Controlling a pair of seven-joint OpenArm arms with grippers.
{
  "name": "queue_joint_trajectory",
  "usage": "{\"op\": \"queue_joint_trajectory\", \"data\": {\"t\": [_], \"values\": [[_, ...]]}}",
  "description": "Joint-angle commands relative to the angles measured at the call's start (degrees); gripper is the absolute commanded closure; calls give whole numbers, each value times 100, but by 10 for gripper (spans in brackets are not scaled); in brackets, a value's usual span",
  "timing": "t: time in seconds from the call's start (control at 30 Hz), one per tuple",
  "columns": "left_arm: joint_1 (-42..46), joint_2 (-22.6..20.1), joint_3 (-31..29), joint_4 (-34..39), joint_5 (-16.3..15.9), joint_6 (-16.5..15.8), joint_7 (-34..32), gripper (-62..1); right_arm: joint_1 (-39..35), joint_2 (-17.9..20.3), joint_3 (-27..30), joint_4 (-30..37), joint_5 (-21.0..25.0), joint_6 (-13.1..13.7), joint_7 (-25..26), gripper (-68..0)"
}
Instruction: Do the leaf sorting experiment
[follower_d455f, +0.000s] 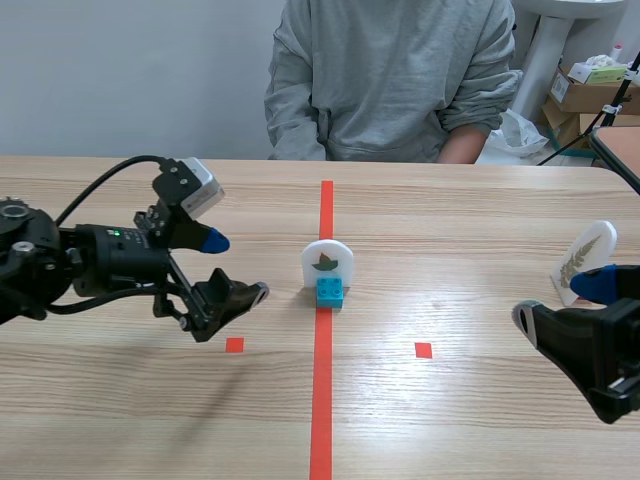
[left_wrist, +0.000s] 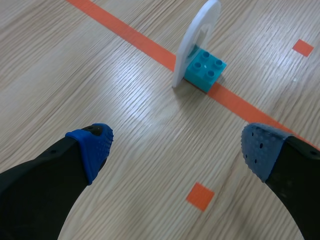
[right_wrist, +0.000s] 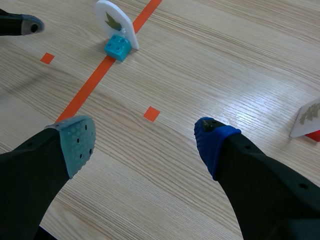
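Both jaws gape wide, empty: scene view, left gripper (follower_d455f: 237, 266) and right gripper (follower_d455f: 561, 301) flank a leaf card (follower_d455f: 327, 262) mid-desk (follower_d455f: 450, 230), fern card (follower_d455f: 585, 260) near the right edge; left wrist view, leaf card ahead; right wrist view, fern card beside the gripper.

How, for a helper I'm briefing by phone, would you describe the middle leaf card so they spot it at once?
Find the long orange-red tape line down the middle of the wooden table. On it stands a round-topped white card with a dark leaf, held by a teal block. The only other card, far right, shows a pale fern on a red base.
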Motion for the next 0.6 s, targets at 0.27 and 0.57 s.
{"op": "queue_joint_trajectory", "data": {"t": [0.27,0.57], "values": [[-706,1093,291,-1064,-4,-9,-101,-548,52,61,15,52,52,-2,105,-411],[-1029,1766,291,-1799,540,177,-400,-548,52,61,15,52,37,-2,105,-411]]}}
